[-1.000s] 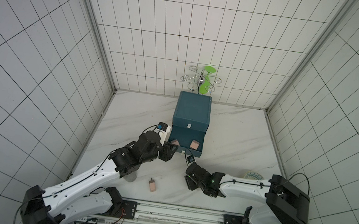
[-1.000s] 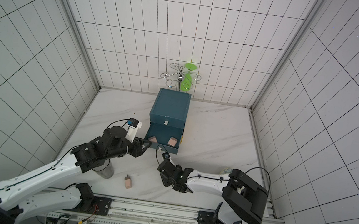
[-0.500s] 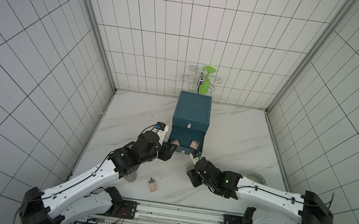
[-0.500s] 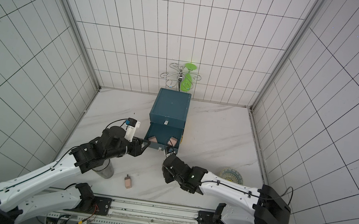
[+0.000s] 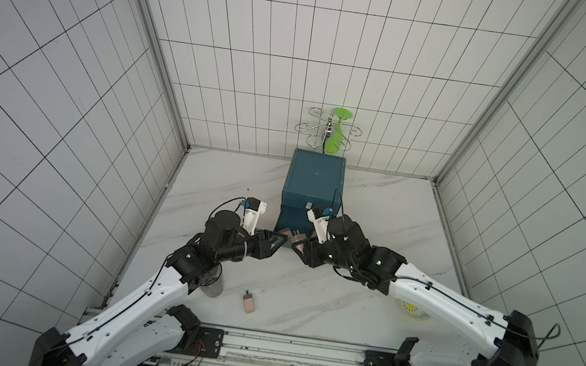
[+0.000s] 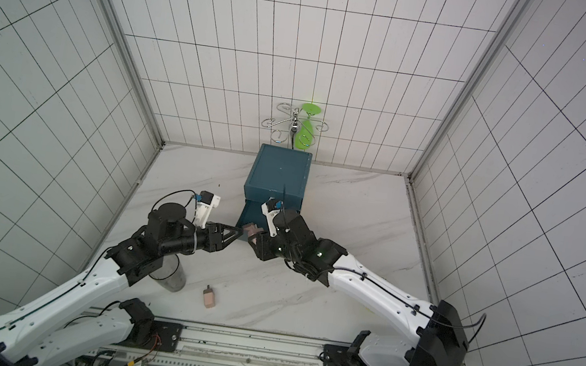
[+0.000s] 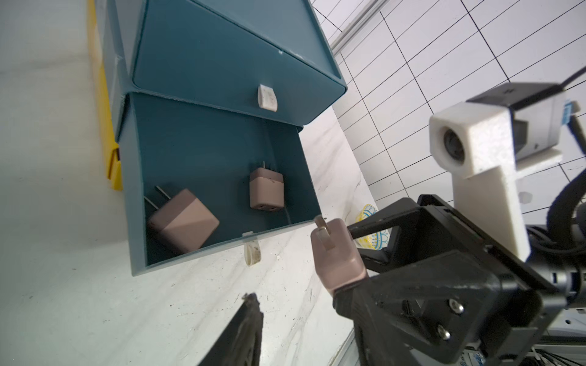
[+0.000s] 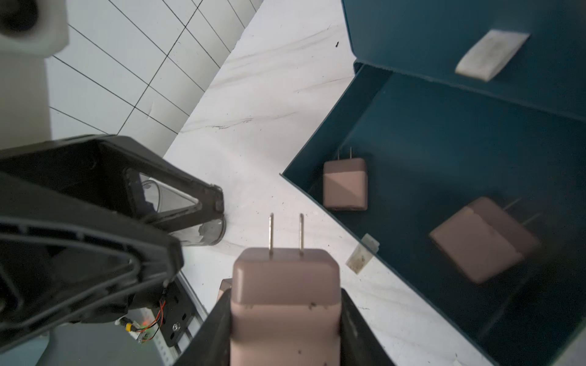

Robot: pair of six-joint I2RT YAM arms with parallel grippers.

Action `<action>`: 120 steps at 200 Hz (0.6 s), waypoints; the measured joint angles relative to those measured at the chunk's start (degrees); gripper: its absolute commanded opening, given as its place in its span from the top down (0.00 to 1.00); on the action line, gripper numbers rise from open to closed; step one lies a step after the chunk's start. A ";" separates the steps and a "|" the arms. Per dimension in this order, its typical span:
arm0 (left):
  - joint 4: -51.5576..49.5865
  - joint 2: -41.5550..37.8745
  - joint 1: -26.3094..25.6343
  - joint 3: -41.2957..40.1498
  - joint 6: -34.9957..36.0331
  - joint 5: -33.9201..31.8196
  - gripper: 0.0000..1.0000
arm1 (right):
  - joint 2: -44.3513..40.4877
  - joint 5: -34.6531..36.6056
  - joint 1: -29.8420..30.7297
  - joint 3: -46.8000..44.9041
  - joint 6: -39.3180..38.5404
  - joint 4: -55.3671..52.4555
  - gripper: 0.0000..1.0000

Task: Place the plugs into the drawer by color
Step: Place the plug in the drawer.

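Plugs in sight are all peach-pink. The held plug (image 8: 285,275) sits clamped between the closed-in fingers of the right gripper (image 8: 285,304), prongs pointing away from the wrist. It hangs above the table just outside the front rim of the open drawer (image 7: 206,152), a little left of the drawer's middle and apart from the rim.

The left gripper (image 8: 198,226) stands part-open with nothing between its fingers. Its tips are close to the drawer's left front corner and near the held plug, without touching it.

The drawer is the lower one of a teal cabinet (image 5: 313,179); the upper drawer (image 7: 222,63) is shut and overhangs the rear of the open one. Each front carries a small white pull tab (image 7: 267,98).

Two plugs lie flat inside, prongs towards the cabinet: the corner plug (image 7: 182,221) lies near the front wall on the left arm's side, and the inner plug (image 7: 265,190) lies farther in towards the other side. They are apart, with bare floor between them and along the rear.

A loose plug (image 5: 249,304) lies on the marble table (image 5: 229,183) near the front rail, just beside a clear cup (image 6: 169,277) partly under the left arm. A yellow patterned disc (image 5: 411,311) shows under the right arm. Bare table runs along both sides of the cabinet.
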 measured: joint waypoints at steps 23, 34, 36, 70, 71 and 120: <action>-2.27 0.44 0.07 0.37 0.46 -1.92 0.51 | 4.66 5.22 -0.07 4.83 -0.85 -3.56 0.79; -3.15 1.01 0.07 0.70 0.72 -2.16 0.51 | 6.86 7.74 -0.24 6.47 -1.18 -4.94 0.79; -3.26 1.09 0.07 0.72 0.74 -2.21 0.51 | 7.34 8.17 -0.26 6.78 -1.27 -5.16 0.79; -4.31 1.79 0.04 0.90 1.11 -2.27 0.51 | 13.44 8.70 -2.99 9.70 -2.36 -6.78 0.79; -4.33 1.81 0.07 0.90 1.14 -2.27 0.51 | 13.55 8.68 -3.08 9.73 -2.36 -6.78 0.79; -5.05 3.04 0.04 1.01 1.51 -2.27 0.51 | 17.70 5.84 -7.67 9.77 -3.02 -6.21 0.78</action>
